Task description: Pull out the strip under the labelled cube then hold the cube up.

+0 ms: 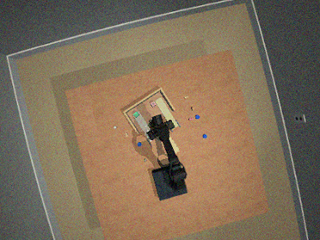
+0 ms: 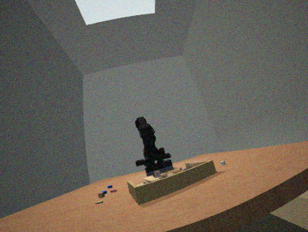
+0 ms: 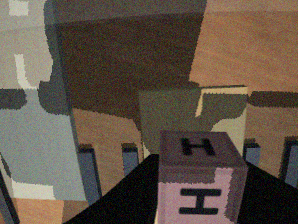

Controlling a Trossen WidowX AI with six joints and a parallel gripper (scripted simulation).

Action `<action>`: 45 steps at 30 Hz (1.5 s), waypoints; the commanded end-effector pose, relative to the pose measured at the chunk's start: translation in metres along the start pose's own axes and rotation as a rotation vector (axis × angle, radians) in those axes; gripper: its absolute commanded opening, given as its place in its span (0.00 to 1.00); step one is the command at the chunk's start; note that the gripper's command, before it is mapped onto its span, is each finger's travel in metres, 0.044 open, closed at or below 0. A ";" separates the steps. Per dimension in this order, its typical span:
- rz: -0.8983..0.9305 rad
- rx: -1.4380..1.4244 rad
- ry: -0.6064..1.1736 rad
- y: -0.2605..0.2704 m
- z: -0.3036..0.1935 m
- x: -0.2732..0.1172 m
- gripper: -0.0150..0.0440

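My end effector [image 1: 156, 120] [image 2: 158, 170] [image 3: 192, 164] is closed on the H cube [image 3: 170, 200], low centre of the wrist frame. I judge it light, stiff and rather smooth, best gripped by opposite side faces; beyond lies a pale strip [image 3: 167, 115], probably rigid.

grey walls [image 1: 318, 50] [image 2: 133, 99] | pale bright opening overhead [image 2: 118, 9] | tan floor [image 1: 224, 27] [image 2: 295, 207]
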State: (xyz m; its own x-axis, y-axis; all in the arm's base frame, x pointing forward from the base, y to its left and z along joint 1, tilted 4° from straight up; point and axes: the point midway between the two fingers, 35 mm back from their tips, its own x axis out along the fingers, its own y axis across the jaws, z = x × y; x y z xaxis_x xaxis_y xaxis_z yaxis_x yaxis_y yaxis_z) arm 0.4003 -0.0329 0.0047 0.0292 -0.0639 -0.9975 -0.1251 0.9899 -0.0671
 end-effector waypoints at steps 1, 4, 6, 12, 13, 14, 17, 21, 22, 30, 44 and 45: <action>0.001 0.002 0.010 0.004 -0.018 -0.010 0.25; 0.001 0.002 0.012 0.007 -0.029 -0.018 0.25; 0.001 0.002 0.013 0.008 -0.037 -0.022 0.25; 0.001 0.002 0.014 0.010 -0.043 -0.026 0.25; 0.001 0.002 0.014 0.010 -0.043 -0.026 0.25; 0.002 0.002 0.014 0.010 -0.045 -0.026 0.25; 0.002 0.002 0.015 0.012 -0.055 -0.026 0.25; 0.002 0.002 0.017 0.015 -0.070 -0.026 0.25; 0.002 0.002 0.017 0.016 -0.073 -0.026 0.25; 0.002 0.002 0.019 0.020 -0.094 -0.026 0.25; 0.003 0.002 0.018 0.020 -0.093 -0.062 0.25; 0.003 0.002 0.018 0.020 -0.093 -0.062 0.25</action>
State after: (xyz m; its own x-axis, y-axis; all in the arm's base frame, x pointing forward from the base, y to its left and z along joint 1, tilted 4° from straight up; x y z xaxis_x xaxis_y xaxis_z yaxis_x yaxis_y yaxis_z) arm 0.3037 -0.0208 0.0601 0.0099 -0.0626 -0.9980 -0.1285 0.9897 -0.0633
